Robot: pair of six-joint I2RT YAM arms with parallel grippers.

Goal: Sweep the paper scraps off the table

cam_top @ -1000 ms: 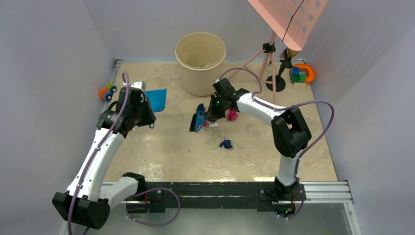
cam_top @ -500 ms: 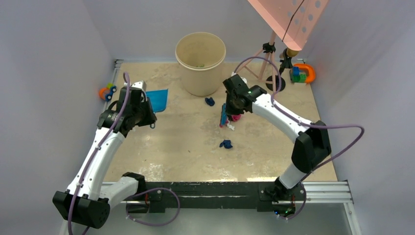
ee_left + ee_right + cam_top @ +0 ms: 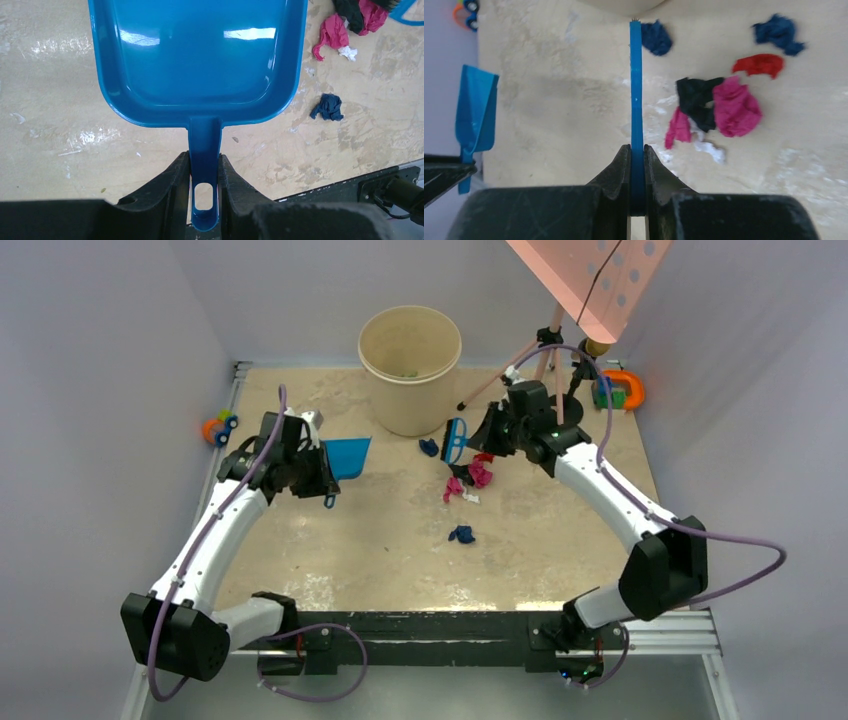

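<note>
Now right arm point(image 3: 600, 490) stretches across table point(image 3: 400, 550).

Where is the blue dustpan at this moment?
In the top view, the blue dustpan is on the left side, its handle clamped in the left gripper, just left of the beige bucket.

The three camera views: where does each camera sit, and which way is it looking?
Top external: fixed above and behind the arms, looking down on the table; both whole arms show, with left gripper and right gripper.
Left wrist: rides the left arm, looking along its own fingers at the blue dustpan they clamp.
Right wrist: rides the right arm, looking down past its fingers at the blue brush they pinch and the paper scraps.
Shared: both wrist views show the dustpan and the pink scraps.
</note>
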